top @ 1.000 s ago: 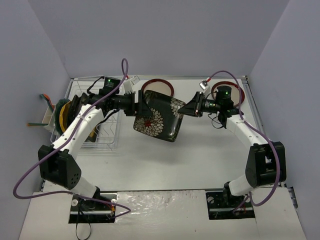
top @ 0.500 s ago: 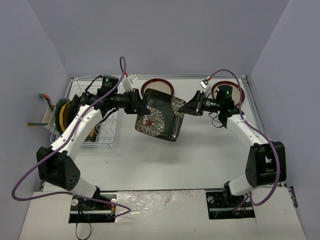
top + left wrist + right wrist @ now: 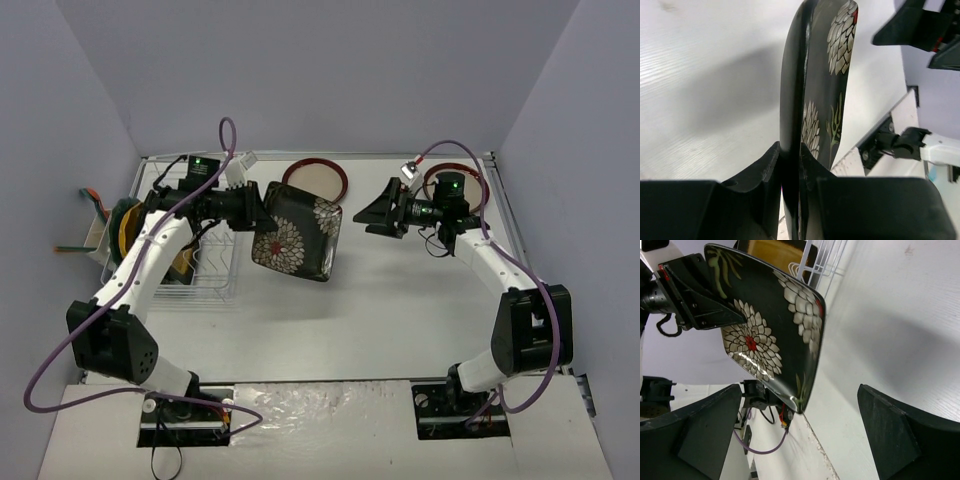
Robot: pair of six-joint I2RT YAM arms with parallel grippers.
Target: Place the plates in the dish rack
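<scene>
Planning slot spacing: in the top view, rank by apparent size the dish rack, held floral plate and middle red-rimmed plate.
1. dish rack, largest.
2. floral plate, second, but lifted nearer the camera, so unsure.
3. red-rimmed plate, smallest, partly hidden.

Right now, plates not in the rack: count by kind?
Square black floral plate, held in the left end effector: 1
Round red-rimmed plates, on the table: 2, the second partly covered
Total: 3
The plates in the dish rack overlap too much to count.
</scene>
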